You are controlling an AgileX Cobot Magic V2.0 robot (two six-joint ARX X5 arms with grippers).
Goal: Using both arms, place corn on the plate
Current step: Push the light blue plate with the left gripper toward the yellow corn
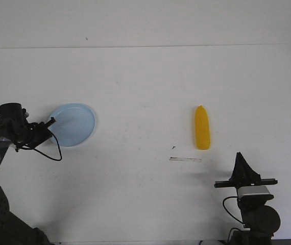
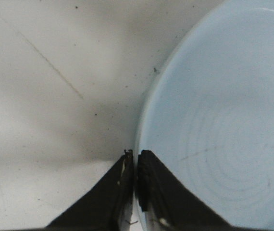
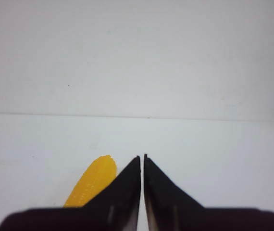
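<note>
The pale blue plate (image 1: 75, 125) lies on the left of the white table and has nothing on it. My left gripper (image 1: 52, 121) is at the plate's left rim. In the left wrist view the plate (image 2: 223, 120) has its rim running between the two fingers, and the left gripper (image 2: 134, 153) is shut on it. The yellow corn (image 1: 202, 128) lies on the table right of centre, its pointed end away from me. My right gripper (image 1: 239, 154) is shut and empty, near the front edge, right of the corn. In the right wrist view the corn (image 3: 94, 180) shows beside the right gripper (image 3: 142, 156).
A thin grey strip (image 1: 185, 159) and a small dark speck (image 1: 173, 147) lie on the table just in front of the corn. The table's far edge (image 1: 145, 47) meets a white wall.
</note>
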